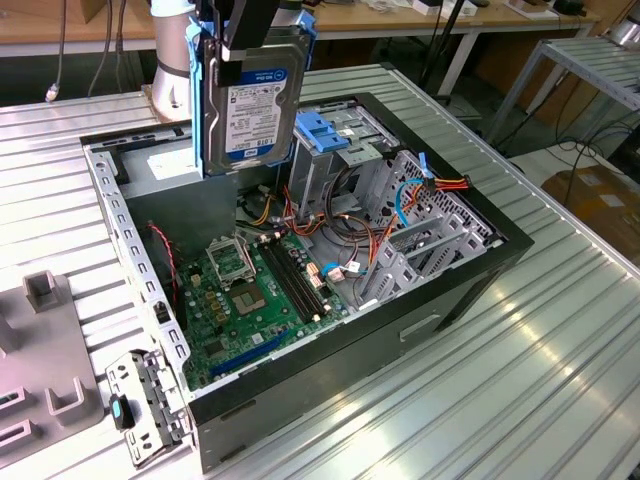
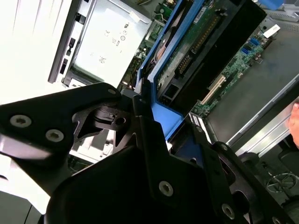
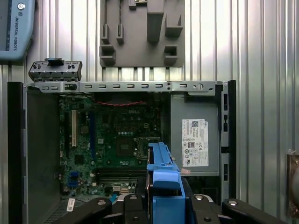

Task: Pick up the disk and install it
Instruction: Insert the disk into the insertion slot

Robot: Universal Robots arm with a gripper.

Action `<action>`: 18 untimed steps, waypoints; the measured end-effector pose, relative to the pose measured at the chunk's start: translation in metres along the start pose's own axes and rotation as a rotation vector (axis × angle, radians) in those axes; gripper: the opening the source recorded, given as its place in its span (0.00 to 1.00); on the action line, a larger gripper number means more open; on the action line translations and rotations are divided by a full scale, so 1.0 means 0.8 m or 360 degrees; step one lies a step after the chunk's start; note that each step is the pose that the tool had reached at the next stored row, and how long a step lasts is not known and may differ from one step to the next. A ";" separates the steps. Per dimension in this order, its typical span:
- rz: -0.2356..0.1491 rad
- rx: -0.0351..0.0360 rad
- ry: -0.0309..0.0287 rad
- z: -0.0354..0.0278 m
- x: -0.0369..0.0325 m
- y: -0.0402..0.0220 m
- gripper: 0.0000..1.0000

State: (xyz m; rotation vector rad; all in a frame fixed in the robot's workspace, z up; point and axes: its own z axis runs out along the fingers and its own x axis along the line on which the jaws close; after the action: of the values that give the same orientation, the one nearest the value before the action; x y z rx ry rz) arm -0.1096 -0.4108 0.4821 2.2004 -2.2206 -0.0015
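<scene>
We start with the ribbed metal table [image 1: 480, 400], on which the open computer case [image 1: 470, 270] lies on its side with its inside facing up. Inside it, the grey power-supply box [image 3: 194, 140] sits at the far end in the exterior view, and the green motherboard [image 1: 250, 290] covers the floor. The metal drive cage [image 1: 325, 135] with its blue plastic top stands toward the exterior view's right.

The disk [image 1: 258, 115] hangs in the air above the case, clear of everything inside, with the power-supply box below it. The drive cage is just beside the disk on the exterior view's right. The disk stands on edge with its long axis vertical, and its labelled face is turned toward the exterior camera.

The gripper [image 1: 247, 45] holds the disk from above, so the disk extends straight down from the fingers. In both wrist views, the fingers are clamped across its thickness.

The disk carries a white label with a blue band, and the power-supply box a white sticker with small print. We do not read out either.
</scene>
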 end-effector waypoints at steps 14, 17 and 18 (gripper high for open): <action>0.0000 0.0000 -0.00001 0.0002 0.0107 -0.0001 0.37; 0.0000 0.0000 -0.00001 0.0002 0.0137 -0.0001 0.37; 0.0000 0.0000 -0.00002 0.0002 0.0156 -0.0001 0.37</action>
State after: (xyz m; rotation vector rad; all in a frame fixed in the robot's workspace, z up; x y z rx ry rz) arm -0.1096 -0.4233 0.4820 2.2004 -2.2208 -0.0016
